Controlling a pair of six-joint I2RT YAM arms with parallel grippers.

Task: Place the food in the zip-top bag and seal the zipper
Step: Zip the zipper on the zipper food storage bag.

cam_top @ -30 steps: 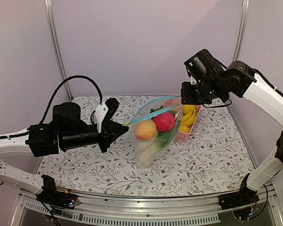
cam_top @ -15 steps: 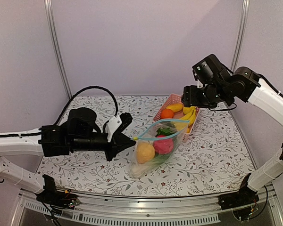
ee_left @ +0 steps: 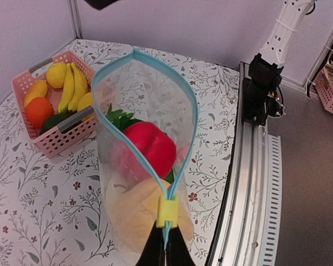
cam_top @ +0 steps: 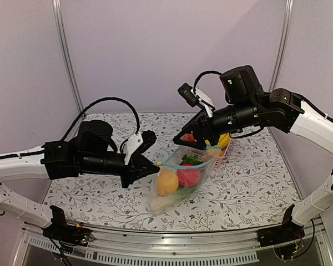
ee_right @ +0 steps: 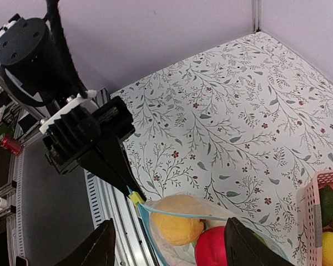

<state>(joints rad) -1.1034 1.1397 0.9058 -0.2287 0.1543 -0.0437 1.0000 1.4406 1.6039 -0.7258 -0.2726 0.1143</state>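
Observation:
The clear zip-top bag point(cam_top: 180, 180) rests on the table with its mouth gaping. Inside lie the food items: a red-pink fruit point(ee_left: 150, 149), a peach-orange fruit point(ee_left: 136, 213) and the bok choy's green leaves point(ee_left: 119, 119). My left gripper point(cam_top: 155, 168) is shut on the near end of the light-blue zipper point(ee_left: 194, 119), just behind its yellow slider point(ee_left: 167, 211). My right gripper point(cam_top: 182, 141) hovers open above the bag mouth and touches nothing. In the right wrist view the bag point(ee_right: 166, 244) lies below and between its fingers point(ee_right: 97, 252).
A pink slatted basket point(cam_top: 228, 142) with bananas, an orange and other toy produce stands just behind the bag, under the right arm. The table's metal front rail point(ee_left: 255, 166) runs close beside the bag.
My right gripper has let go of the bag's far corner, opened and swung left over the bag. The bag has sunk from hanging to resting on the table. My left gripper has followed it down.

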